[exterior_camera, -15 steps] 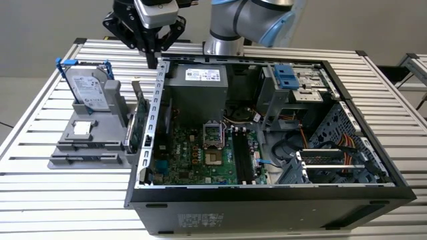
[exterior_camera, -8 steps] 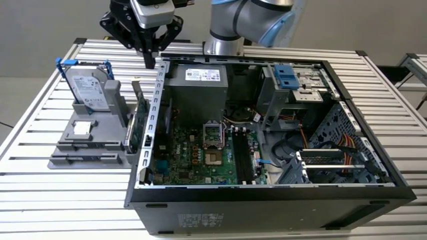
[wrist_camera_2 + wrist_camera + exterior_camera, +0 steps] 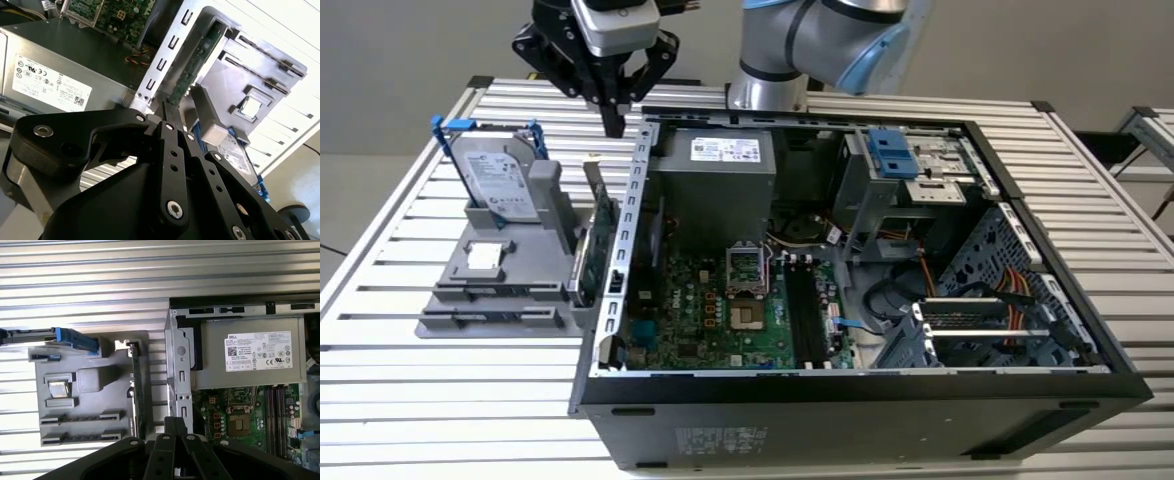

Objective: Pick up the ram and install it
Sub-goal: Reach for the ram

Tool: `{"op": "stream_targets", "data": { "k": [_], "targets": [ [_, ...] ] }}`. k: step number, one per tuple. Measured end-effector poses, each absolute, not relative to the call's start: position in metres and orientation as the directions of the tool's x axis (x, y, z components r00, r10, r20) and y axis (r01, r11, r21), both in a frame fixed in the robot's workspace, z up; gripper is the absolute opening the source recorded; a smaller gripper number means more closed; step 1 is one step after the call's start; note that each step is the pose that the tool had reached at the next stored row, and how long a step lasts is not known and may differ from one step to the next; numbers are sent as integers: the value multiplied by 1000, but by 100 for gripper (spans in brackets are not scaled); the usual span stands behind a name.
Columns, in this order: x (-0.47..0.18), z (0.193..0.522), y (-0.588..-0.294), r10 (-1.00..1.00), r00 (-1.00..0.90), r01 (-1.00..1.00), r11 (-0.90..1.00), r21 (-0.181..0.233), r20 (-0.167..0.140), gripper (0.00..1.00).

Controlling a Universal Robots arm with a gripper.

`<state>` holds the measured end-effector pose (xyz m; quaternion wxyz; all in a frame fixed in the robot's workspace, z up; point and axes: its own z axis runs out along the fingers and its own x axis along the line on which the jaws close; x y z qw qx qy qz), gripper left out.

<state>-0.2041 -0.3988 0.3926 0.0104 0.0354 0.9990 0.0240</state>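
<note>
The ram is in view. My gripper [image 3: 611,125] hangs shut with nothing between its fingers, above the gap between the grey holder stand [image 3: 494,300] and the open computer case's side wall [image 3: 636,200], near the far end of the upright green card [image 3: 594,240]. In both wrist views the black fingers [image 3: 165,115] [image 3: 175,422] meet tip to tip. The holder's two long narrow slots [image 3: 80,426] hold ram sticks. Black memory slots [image 3: 803,315] [image 3: 272,410] run along the motherboard beside the processor socket; I cannot tell whether one holds a stick.
A silver hard drive with blue rails [image 3: 500,175] stands in the holder at the exterior view's left. The case [image 3: 854,400] lies open on the slatted table, with the power supply [image 3: 714,175] at the back and drive cage and cables on the exterior view's right.
</note>
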Motion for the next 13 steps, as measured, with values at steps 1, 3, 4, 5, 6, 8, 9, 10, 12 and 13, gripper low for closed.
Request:
{"op": "stream_targets", "data": {
  "k": [1,3,4,5,6,8,9,10,12,13],
  "targets": [
    [-205,393,-399,71,-997,70,996,49,-19,0],
    [-206,393,-399,71,-997,70,996,49,-19,0],
    [-206,393,-399,71,-997,70,996,49,-19,0],
    [-207,393,-399,71,-997,70,996,49,-19,0],
    [-207,393,-399,71,-997,70,996,49,-19,0],
    [-209,393,-399,71,-997,70,996,49,-19,0],
    [-210,393,-399,71,-997,70,996,49,-19,0],
    [-211,393,-399,71,-997,70,996,49,-19,0],
    [-212,393,-399,71,-997,70,996,49,-19,0],
    [-213,393,-399,71,-997,70,996,49,-19,0]
  ]
}}
